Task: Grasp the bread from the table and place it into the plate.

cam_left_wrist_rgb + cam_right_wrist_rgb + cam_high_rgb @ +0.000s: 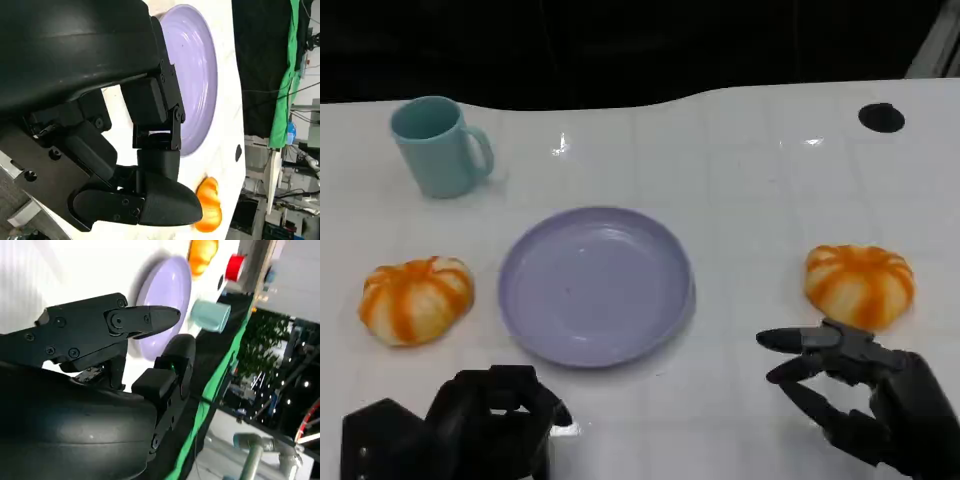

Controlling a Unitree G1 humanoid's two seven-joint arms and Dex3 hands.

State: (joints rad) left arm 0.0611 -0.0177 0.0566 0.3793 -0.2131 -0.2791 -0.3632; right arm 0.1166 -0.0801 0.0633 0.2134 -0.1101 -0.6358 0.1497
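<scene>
Two orange-and-white striped breads lie on the white table. One bread [416, 299] sits left of the empty lilac plate [595, 285]; the other bread [860, 284] sits to its right. My right hand [855, 388] hovers just in front of the right bread, fingers spread and holding nothing. At the lower left my left hand [485, 425] has its fingers curled in with nothing in them. The left wrist view shows the plate [200, 75] and the right bread [210, 206] past my left hand [150, 150]. Beyond my right hand [115, 330], the right wrist view has the plate [162, 302] and the left bread [202, 252].
A pale teal mug [440, 146] stands at the back left, handle to the right; it also shows in the right wrist view as the mug [212, 315]. A black round mark [880, 117] lies at the table's back right. The table's far edge curves behind the plate.
</scene>
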